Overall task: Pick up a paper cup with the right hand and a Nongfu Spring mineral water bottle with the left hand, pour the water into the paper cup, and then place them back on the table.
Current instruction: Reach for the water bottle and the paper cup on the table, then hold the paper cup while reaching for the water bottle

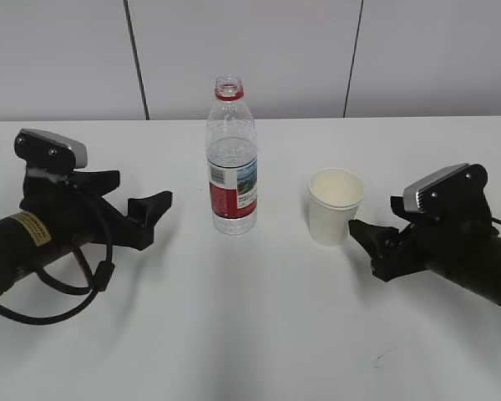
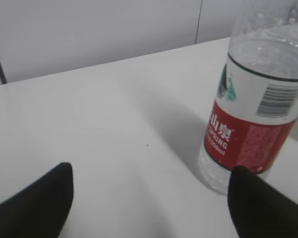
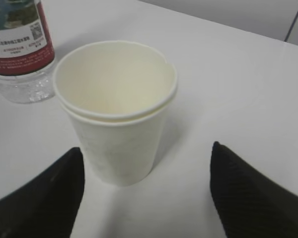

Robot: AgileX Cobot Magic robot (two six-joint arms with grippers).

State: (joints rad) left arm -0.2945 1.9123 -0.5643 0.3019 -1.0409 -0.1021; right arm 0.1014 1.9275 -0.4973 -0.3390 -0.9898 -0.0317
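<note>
The Nongfu Spring bottle (image 1: 231, 159) stands upright and uncapped mid-table, partly filled with water; it also shows in the left wrist view (image 2: 258, 109) and the right wrist view (image 3: 17, 47). The paper cup (image 1: 335, 205) stands upright and empty to its right, close in the right wrist view (image 3: 116, 109). My left gripper (image 1: 154, 213) (image 2: 151, 198) is open, left of the bottle, its right finger near the bottle's base. My right gripper (image 1: 363, 238) (image 3: 146, 183) is open just right of the cup, the cup lying toward its left finger, apart from both.
The white table (image 1: 250, 334) carries a small dark scuff mark (image 1: 382, 357) at the front right. A pale panelled wall (image 1: 250, 50) stands behind the table's far edge. A looped black cable (image 1: 75, 292) hangs from my left arm.
</note>
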